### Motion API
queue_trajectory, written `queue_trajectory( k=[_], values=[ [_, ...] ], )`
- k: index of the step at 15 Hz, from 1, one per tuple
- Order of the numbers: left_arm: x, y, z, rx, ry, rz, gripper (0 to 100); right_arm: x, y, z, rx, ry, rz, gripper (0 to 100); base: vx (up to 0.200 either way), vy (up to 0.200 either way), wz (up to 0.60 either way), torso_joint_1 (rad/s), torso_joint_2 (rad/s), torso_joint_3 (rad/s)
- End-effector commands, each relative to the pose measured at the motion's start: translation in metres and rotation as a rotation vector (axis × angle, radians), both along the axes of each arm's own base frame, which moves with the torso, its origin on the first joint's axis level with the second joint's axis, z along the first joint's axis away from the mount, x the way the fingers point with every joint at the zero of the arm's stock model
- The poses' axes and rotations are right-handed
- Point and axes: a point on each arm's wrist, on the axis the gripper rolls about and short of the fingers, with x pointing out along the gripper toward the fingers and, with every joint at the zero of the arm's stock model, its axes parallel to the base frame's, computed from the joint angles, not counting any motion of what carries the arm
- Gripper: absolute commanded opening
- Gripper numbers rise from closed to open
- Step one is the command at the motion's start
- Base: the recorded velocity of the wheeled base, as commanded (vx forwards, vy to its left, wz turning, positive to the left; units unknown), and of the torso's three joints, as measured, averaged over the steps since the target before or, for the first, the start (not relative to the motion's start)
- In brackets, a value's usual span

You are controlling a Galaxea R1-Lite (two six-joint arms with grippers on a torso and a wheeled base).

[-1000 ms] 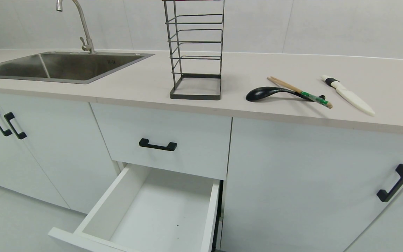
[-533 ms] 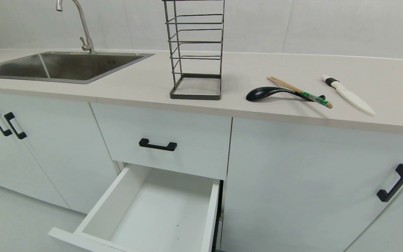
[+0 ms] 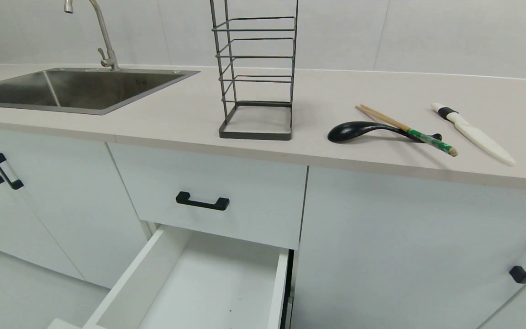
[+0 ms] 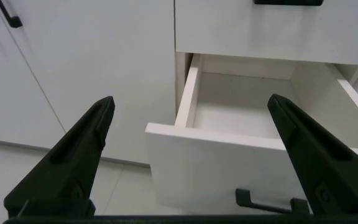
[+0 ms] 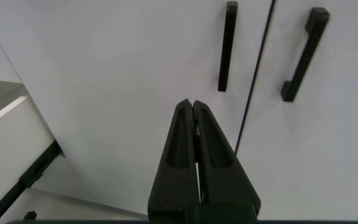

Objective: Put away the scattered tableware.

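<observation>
Head view: a black curved spoon (image 3: 356, 130), green-tipped wooden chopsticks (image 3: 404, 130) across its handle and a white knife (image 3: 475, 135) lie on the beige countertop (image 3: 176, 116). Wrist views: the left gripper (image 4: 191, 102) gapes wide before the pulled-out white drawer (image 4: 229, 162); the right gripper (image 5: 193, 107) is pressed together.

The worktop (image 3: 381, 91) is showing pale beige. The spoon (image 3: 349, 131) is gleaming black, the chopsticks (image 3: 404, 129) are running tan with green patterned bands near one end, and the knife (image 3: 473, 134) is showing creamy white with one black band. The rack (image 3: 256, 77) is looking dark grey, the sink (image 3: 76, 87) steel grey. The drawer (image 3: 130, 278) is showing white, the handles (image 3: 202, 201) black. The left end effector (image 4: 190, 102) and right end effector (image 5: 193, 106) are showing black.
</observation>
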Motion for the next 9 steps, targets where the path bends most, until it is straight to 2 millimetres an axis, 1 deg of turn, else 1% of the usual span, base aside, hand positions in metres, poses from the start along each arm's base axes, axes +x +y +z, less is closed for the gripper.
queue_trajectory(
  k=[1,9],
  values=[
    [0.0001,0.0000,0.0000,0.000,0.001,-0.001,100,0.0001,0.0000,0.0000,0.000,0.001,0.001,0,0.000,0.000,0.00,0.000,0.00,0.000],
    [0.0001,0.0000,0.0000,0.000,0.001,0.000,100,0.0001,0.0000,0.0000,0.000,0.001,0.001,0,0.000,0.000,0.00,0.000,0.00,0.000]
  ],
)
